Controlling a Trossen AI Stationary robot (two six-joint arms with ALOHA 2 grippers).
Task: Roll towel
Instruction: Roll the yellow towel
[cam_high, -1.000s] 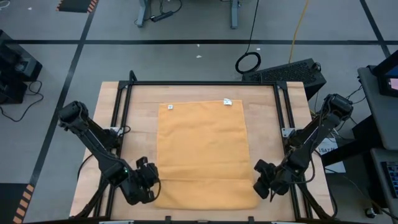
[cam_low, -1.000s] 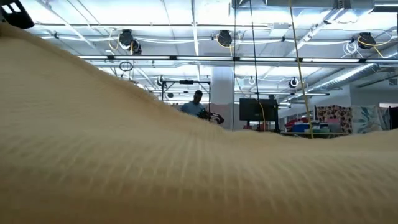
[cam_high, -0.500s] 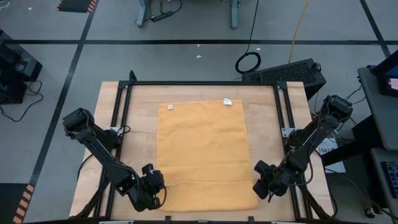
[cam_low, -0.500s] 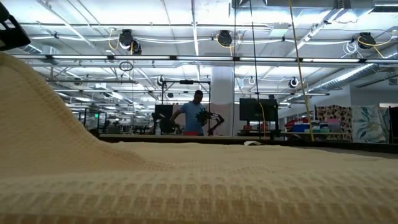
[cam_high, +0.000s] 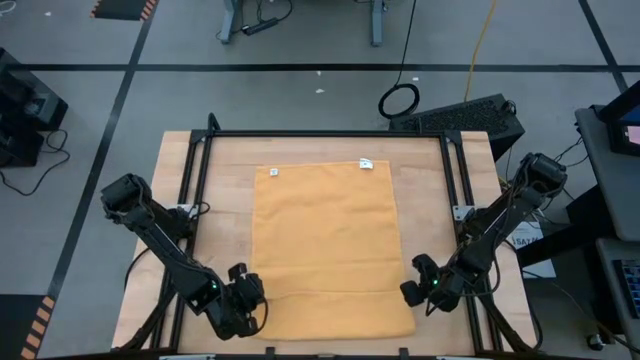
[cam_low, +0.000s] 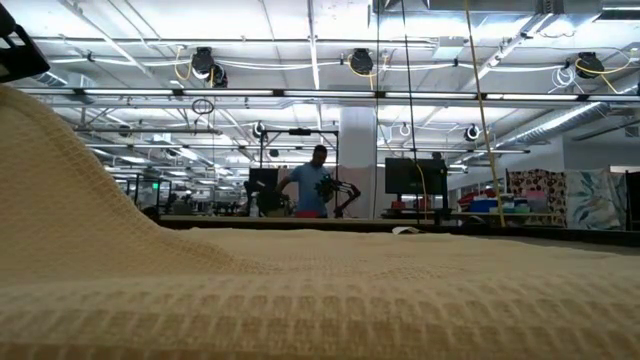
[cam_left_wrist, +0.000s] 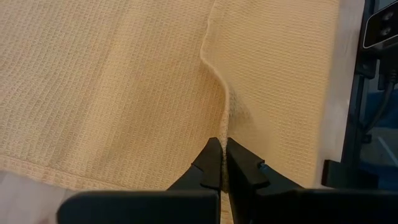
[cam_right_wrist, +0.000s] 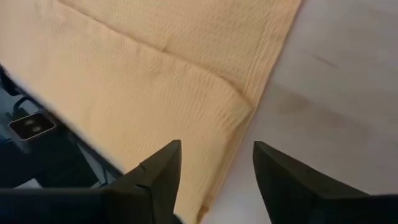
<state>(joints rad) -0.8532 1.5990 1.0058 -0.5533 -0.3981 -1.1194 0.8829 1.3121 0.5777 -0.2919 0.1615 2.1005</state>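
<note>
Towel spread on the worktop, near band folded over, a gripper at each near corner.

The mustard towel (cam_high: 325, 245) lies with its long axis from 12 to 6 o'clock on the wooden worktop (cam_high: 425, 180). The left gripper (cam_left_wrist: 222, 163) at its 7 o'clock corner is pinched together on the towel's folded edge. The right gripper (cam_right_wrist: 214, 165) at 5 o'clock hangs with fingers apart, the fold's corner just ahead. Both look equally near. Beyond is an open workshop, a person (cam_low: 312, 185) standing far off.
</note>
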